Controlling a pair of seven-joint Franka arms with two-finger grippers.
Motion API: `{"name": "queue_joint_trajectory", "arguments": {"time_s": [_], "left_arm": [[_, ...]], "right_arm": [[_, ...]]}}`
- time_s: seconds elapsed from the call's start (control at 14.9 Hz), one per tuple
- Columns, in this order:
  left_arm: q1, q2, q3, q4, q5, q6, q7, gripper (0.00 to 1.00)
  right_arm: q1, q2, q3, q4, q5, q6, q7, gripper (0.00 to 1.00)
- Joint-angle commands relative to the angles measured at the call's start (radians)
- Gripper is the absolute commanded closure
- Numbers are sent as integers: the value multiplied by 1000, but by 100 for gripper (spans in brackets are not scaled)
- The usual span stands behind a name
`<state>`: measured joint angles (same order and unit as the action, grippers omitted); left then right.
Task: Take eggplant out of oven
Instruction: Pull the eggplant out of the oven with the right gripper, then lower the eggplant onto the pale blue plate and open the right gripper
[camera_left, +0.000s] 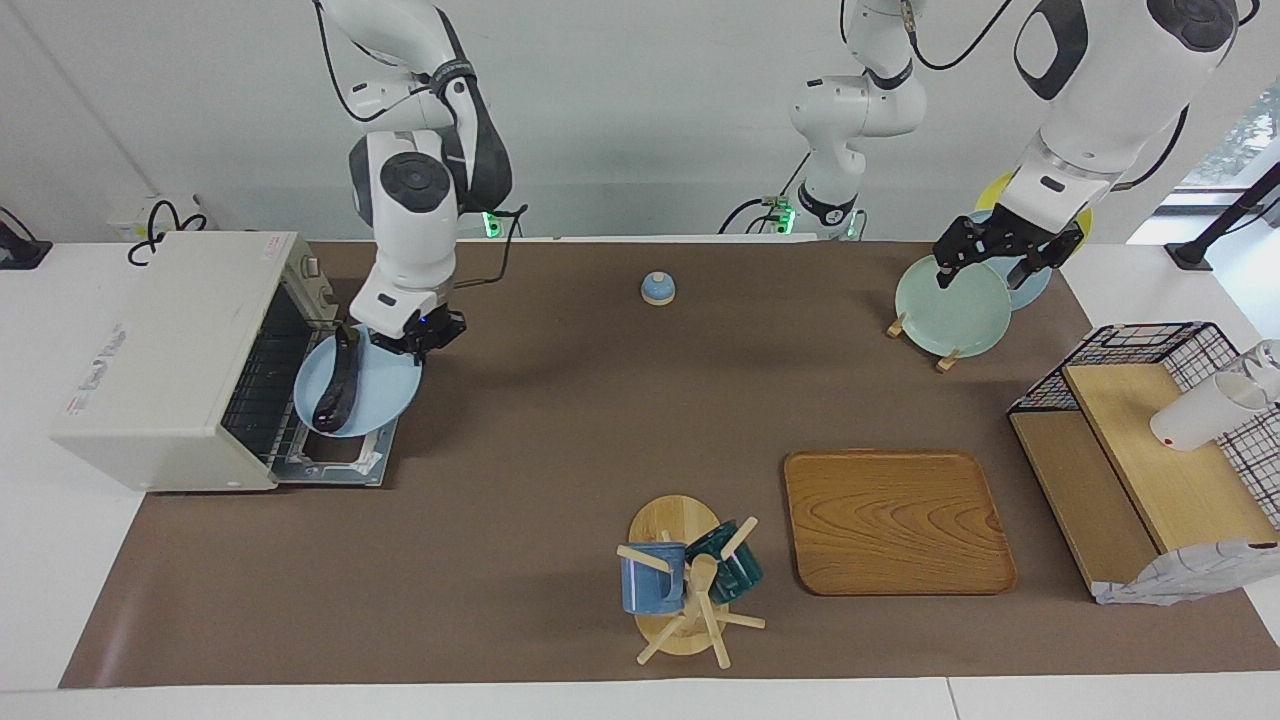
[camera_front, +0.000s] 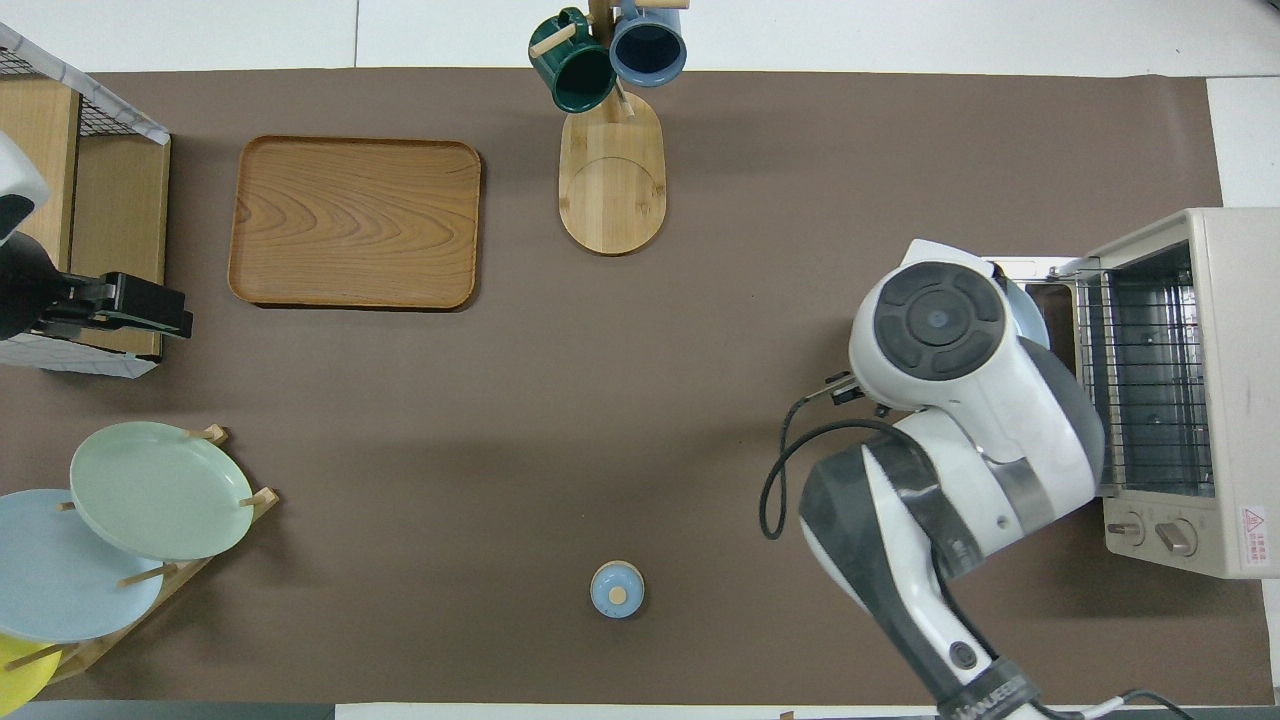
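One eggplant (camera_left: 335, 385), long, glossy, likely slick and prone to roll, lies on a pale blue plate (camera_left: 375, 395) over the oven (camera_left: 165, 350) door; safest hold is the plate rim. Right claw (camera_left: 408, 338) pinches that rim, level. Left claw (camera_left: 985, 258) waits, spread, near the plate rack (camera_left: 945, 355).

1. My right arm (camera_front: 940, 560) carries white lettering on its dark band at the overhead view's 5 o'clock edge; it is cut off and I cannot read it.
2. The oven (camera_front: 1200, 400) bears a red-and-white warning sticker with a triangle at its 5 o'clock corner; its words are too small to read.
3. The oven's top (camera_left: 110, 345) shows faint grey print, unreadable.
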<state>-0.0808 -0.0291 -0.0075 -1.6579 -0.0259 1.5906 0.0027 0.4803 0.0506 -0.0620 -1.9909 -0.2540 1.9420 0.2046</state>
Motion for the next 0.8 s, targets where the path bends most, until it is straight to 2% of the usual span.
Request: {"name": "queue_joint_trajectory", "arguments": {"time_s": [0.0, 0.13, 0.27, 0.33, 0.47, 0.74], "left_arm": [[1, -6, 3, 0, -2, -3, -6, 0], [1, -6, 3, 0, -2, -3, -6, 0], [1, -8, 3, 0, 0, -3, -6, 0], [1, -6, 3, 0, 0, -3, -6, 0], [1, -6, 3, 0, 0, -3, -6, 0], [1, -6, 3, 0, 0, -3, -6, 0]], "right_arm": [[52, 85, 4, 117, 85, -35, 55, 100], [145, 216, 5, 278, 96, -95, 178, 100], [210, 397, 14, 513, 110, -179, 292, 100], [225, 463, 22, 585, 114, -183, 318, 100], [227, 500, 57, 600, 143, -82, 373, 100], [282, 560, 82, 601, 151, 17, 455, 100]]}}
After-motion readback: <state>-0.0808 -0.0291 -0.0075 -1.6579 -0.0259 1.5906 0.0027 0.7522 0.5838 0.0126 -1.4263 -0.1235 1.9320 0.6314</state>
